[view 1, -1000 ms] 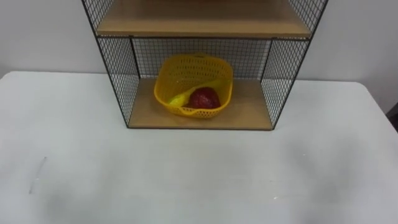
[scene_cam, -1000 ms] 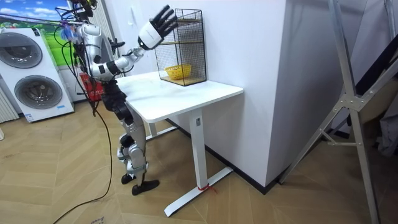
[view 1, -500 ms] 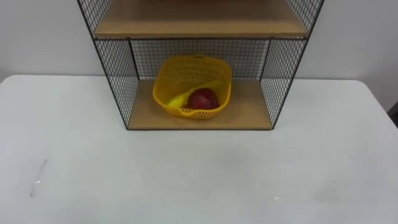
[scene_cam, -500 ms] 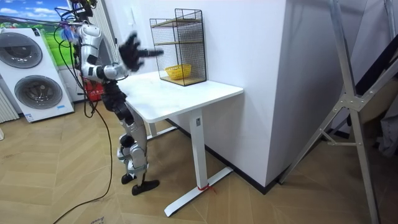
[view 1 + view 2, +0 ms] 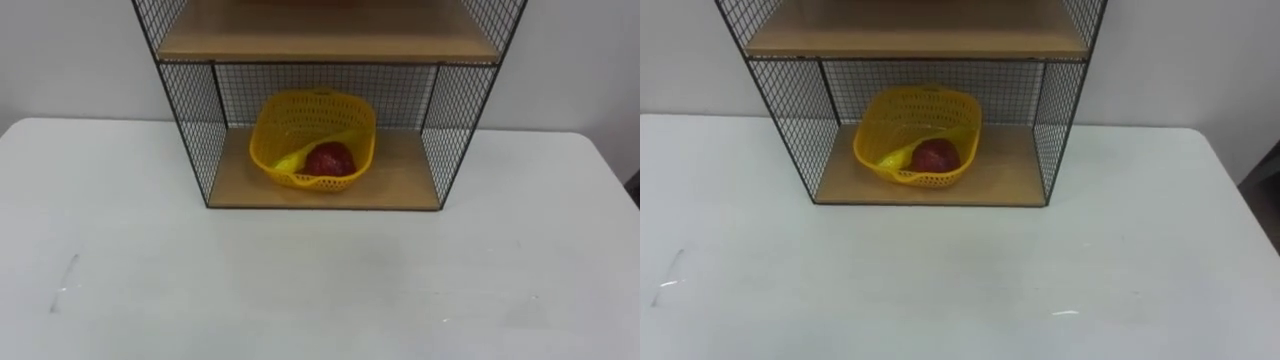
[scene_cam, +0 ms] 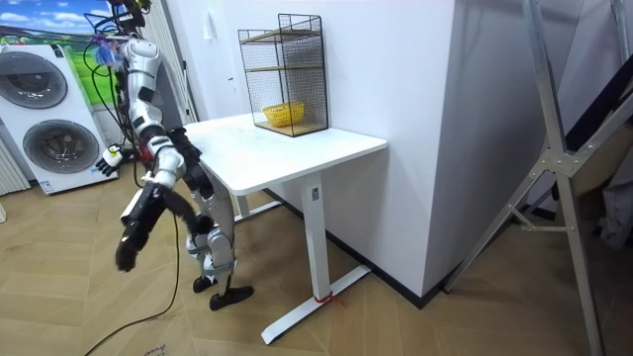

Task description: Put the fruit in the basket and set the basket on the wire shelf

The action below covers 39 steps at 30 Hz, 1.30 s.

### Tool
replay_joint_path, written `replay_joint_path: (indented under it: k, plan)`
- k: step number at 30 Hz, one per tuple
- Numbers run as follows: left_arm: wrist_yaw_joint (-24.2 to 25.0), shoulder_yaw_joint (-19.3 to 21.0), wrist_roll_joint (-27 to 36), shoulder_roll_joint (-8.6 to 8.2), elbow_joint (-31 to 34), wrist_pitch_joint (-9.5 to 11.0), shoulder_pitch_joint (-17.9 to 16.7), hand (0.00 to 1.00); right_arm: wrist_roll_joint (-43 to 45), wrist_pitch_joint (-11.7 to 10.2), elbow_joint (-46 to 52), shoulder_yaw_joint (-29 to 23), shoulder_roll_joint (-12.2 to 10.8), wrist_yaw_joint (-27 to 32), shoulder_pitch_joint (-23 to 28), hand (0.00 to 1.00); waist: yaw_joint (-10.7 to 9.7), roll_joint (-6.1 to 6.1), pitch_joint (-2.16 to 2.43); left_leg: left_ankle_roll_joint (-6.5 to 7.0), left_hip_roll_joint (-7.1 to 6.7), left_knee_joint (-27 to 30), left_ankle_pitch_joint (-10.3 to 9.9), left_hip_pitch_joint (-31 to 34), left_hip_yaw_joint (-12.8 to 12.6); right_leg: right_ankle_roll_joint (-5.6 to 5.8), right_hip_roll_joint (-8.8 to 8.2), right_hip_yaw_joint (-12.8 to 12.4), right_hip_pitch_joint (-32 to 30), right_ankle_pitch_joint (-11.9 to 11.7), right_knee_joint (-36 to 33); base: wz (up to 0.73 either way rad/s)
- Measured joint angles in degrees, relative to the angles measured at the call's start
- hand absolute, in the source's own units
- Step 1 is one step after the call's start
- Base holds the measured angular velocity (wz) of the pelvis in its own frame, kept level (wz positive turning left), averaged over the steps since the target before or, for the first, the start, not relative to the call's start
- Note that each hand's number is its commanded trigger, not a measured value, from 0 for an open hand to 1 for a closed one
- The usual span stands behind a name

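The yellow basket point(image 5: 312, 138) is seen at the upper middle of the eye views, set on the bottom wooden board point(image 5: 400, 182) of the wire shelf point(image 5: 195, 130), toward the board's left half and close to the back mesh. Two pieces of fruit are held inside it: a dark red one point(image 5: 329, 159) at the front, and a yellow one point(image 5: 290, 160) lying against it on its left. A second wooden board point(image 5: 320, 30) is seen above the basket. The shelf is stood at the far edge of the white table point(image 5: 300, 285).

In the room view the robot is seen standing at the table's left end. Its right hand point(image 6: 126, 253) hangs low at the lower left of the frame, beside its legs and well apart from the shelf. It is blurred, and it cannot be told whether its fingers are spread or curled. Its left hand point(image 6: 106, 163) is seen at the left, in front of the washing machine point(image 6: 49, 109) — too small for its fingers to be read.
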<state>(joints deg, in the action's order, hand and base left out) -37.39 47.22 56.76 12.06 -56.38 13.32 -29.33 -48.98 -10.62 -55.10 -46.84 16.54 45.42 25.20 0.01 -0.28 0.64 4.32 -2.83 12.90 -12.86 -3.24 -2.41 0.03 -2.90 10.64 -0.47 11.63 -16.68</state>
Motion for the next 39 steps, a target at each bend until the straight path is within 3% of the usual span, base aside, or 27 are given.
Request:
replay_joint_path:
  k: [2, 5, 9, 13, 16, 19, 23, 25, 32, 34, 39]
  plan:
    - [1.2, -0.5, -0.8, -0.02, -2.2, -0.2, 0.2, 0.0, 0.1, 0.0, -3.7, 0.1, 0.0, -0.9, -1.2, 0.0, -0.9, 0.0, 0.0, -0.02, 0.03, 0.1, 0.0, 0.0, 0.0, -0.05, 0.01, -0.1, 0.0, 0.0, -0.1, 0.0]
    - [4.3, -4.9, -5.6, -0.39, -5.2, -0.9, 0.9, 0.0, 0.1, 0.1, -7.7, 2.2, -0.8, -3.1, -2.7, 0.0, -2.2, -0.24, 0.02, -0.18, 0.01, 0.1, 0.1, 0.0, 0.4, -0.25, 0.0, 0.4, 0.7, -0.5, 0.1, 0.08]
    - [10.4, -15.2, -15.6, -0.82, -5.7, -3.4, 3.4, 0.0, 2.9, 0.8, -12.1, 8.9, -1.9, -5.1, -6.0, 0.0, -3.4, -0.7, -0.02, -0.2, 0.03, 0.6, 0.1, 0.5, 1.0, -0.27, 0.08, 0.8, 0.8, -0.5, 0.3, 0.06]
    - [17.5, -23.9, -28.1, -1.44, -6.3, -6.5, 4.9, 0.0, 6.5, 4.0, -12.8, 15.6, -3.5, -7.8, -6.6, 0.0, -3.1, -0.67, -0.05, -0.26, 0.25, 0.2, 0.0, -0.6, 0.9, -0.54, 0.59, 0.6, 2.3, -1.3, 2.0, -0.04]
    - [21.2, -27.2, -33.5, -2.02, -6.3, -9.0, 6.0, 0.0, 11.4, 6.6, -14.3, 18.6, -3.7, -9.9, -8.2, 0.0, -3.2, -0.78, -0.13, -0.18, 0.19, -0.2, 0.0, -0.8, 0.9, -0.45, 0.56, 0.6, 2.5, -1.4, 2.2, 0.0]
    - [23.6, -29.5, -38.6, -2.1, -6.2, -11.8, 7.5, 0.0, 17.1, 8.3, -15.5, 22.5, -3.9, -12.9, -8.5, 0.0, -2.9, -0.69, -0.18, -0.18, 0.3, -0.3, 0.1, -1.2, 0.8, -0.24, 0.79, 0.4, 2.7, -1.7, 3.1, -0.01]
    - [24.7, -30.8, -45.4, -2.61, -6.3, -13.6, 8.6, 0.0, 25.6, 11.3, -18.1, 28.9, -3.9, -17.1, -9.4, 0.0, -2.3, -0.71, -0.21, -0.16, 0.35, -0.4, 0.1, -1.5, 0.5, -0.5, 0.93, 0.0, 2.8, -1.9, 3.0, -0.07]
    - [24.7, -32.5, -49.6, -2.62, -6.3, -14.9, 8.9, 0.0, 31.4, 13.3, -18.5, 32.3, -4.2, -19.3, -10.2, 0.0, -1.7, -0.72, -0.56, -0.11, 0.44, -0.9, 0.1, -2.6, -0.1, -0.5, 1.04, -0.5, 3.4, -2.0, 3.1, -0.12]
    - [25.2, -35.5, -55.7, -2.89, -6.1, -17.1, 11.8, 0.0, 43.0, 14.6, -18.4, 39.0, -5.2, -24.6, -13.5, 0.0, -1.0, -0.65, -0.58, -0.06, 0.43, -1.0, 0.1, -3.1, -0.6, -0.43, 1.07, -1.0, 3.6, -2.1, 3.2, -0.03]
    - [25.4, -37.2, -58.5, -3.16, -5.9, -17.6, 12.4, 0.0, 47.8, 15.7, -18.3, 40.0, -6.0, -26.3, -14.6, 0.0, -1.1, -0.4, -0.81, 0.09, 0.42, -1.2, 0.2, -3.1, -0.6, -0.36, 1.33, -1.0, 3.6, -2.3, 3.3, 0.0]
    - [25.4, -42.1, -61.4, -3.92, -6.5, -18.2, 14.1, 0.0, 54.9, 15.7, -18.0, 43.5, -7.1, -29.7, -16.3, 0.0, -1.2, -0.17, -0.9, 0.36, 0.38, -1.6, 0.6, -3.6, -0.7, -0.4, 1.46, -1.3, 3.9, -2.3, 3.2, 0.0]
